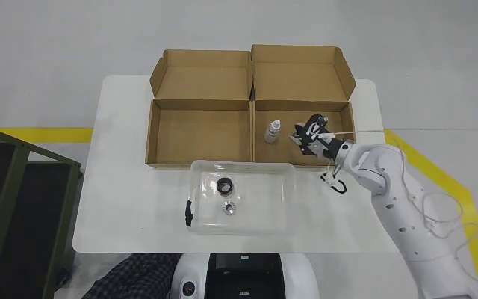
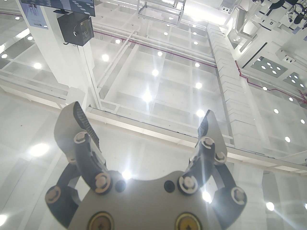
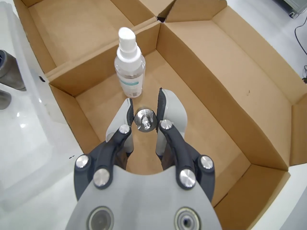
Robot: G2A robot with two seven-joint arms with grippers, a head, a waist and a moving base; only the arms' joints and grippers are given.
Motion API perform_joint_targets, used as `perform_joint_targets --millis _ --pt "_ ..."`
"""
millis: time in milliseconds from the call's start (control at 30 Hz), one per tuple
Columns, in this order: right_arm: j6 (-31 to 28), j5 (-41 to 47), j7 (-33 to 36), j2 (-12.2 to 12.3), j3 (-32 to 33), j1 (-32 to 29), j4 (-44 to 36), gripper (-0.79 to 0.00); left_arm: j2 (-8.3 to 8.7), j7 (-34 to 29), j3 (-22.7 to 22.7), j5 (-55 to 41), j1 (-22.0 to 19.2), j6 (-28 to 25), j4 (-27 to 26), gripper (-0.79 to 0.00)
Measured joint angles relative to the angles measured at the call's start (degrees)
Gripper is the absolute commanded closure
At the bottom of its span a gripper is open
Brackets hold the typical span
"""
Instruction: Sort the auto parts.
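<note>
**Mia:** Where is the small metal part now?

**Ben:** The right fingers are pinching it, one on each side. It is a shiny round metal part with a little stub in the middle.

**Mia:** Which way does the stub point?

**Ben:** Back up toward the wrist, I think. So the part's long way runs at a slant, along the fingers.

**Mia:** Which box?

**Ben:** The right cardboard box. Seen from above, the part lines up with it. I cannot tell if it touches the floor.

**Mia:** Is something in there?

**Ben:** Yes, a clear spray bottle with a white top. It stands upright just beside the fingertips, on the side near the left cardboard box. I think a drop here should keep away from it, or it could tip.

**Mia:** And the other arm?

**Ben:** The left fingers are spread wide and hold nothing. They point up at the ceiling, so the right arm is the one near the boxes.

**Mia:** What is left to sort?

**Ben:** The clear plastic bin sits on the table in front of the boxes. It holds a dark metal ring and a small silver piece.
</note>
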Motion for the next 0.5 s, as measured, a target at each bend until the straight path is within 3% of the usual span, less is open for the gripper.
perform_joint_targets --millis 367,500 --pt "1.4 -1.3 0.4 -0.9 -3.7 2.8 5.0 0.000 0.00 0.0 0.0 0.0 0.0 0.0 0.0 -0.785" --pt "1.7 -1.6 0.5 -1.1 -4.4 3.4 5.9 -0.212 0.00 0.0 0.0 0.0 0.0 0.0 0.0 -0.785"
